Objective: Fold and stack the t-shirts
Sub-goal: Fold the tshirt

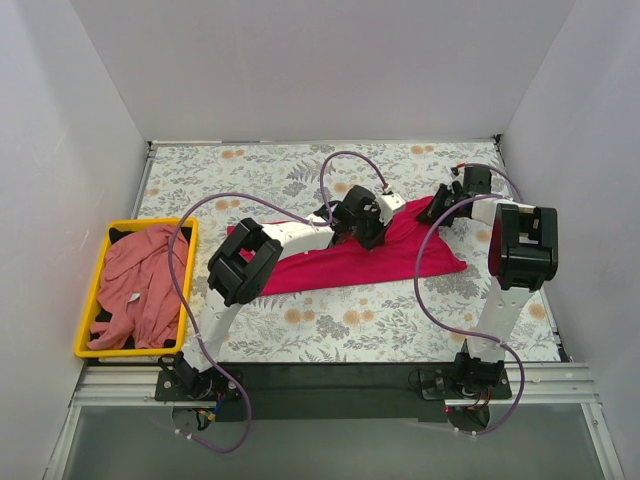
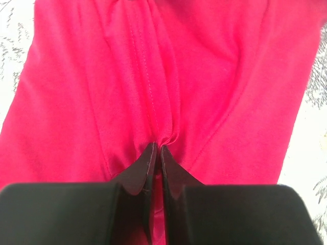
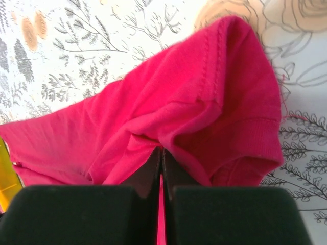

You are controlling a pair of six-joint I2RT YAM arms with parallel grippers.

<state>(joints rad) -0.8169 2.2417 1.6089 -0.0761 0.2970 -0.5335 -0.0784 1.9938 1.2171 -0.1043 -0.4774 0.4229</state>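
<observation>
The magenta-red t-shirt [image 1: 345, 262] lies as a long folded strip across the middle of the flowered table. My left gripper [image 1: 368, 232] is shut on a pinch of its cloth near the middle of its far edge; the wrist view shows the jaws [image 2: 157, 148] closed on a pucker of the red shirt [image 2: 204, 76]. My right gripper [image 1: 437, 212] is shut on the shirt's far right end; its jaws [image 3: 162, 150] grip a fold of the red cloth [image 3: 168, 102]. The salmon-pink t-shirt [image 1: 140, 285] with a small white tag lies crumpled in the yellow bin.
The yellow bin [image 1: 94, 290] stands at the table's left edge against the white wall. White walls close in the back and both sides. Purple cables loop above both arms. The black base rail [image 1: 330, 378] runs along the near edge.
</observation>
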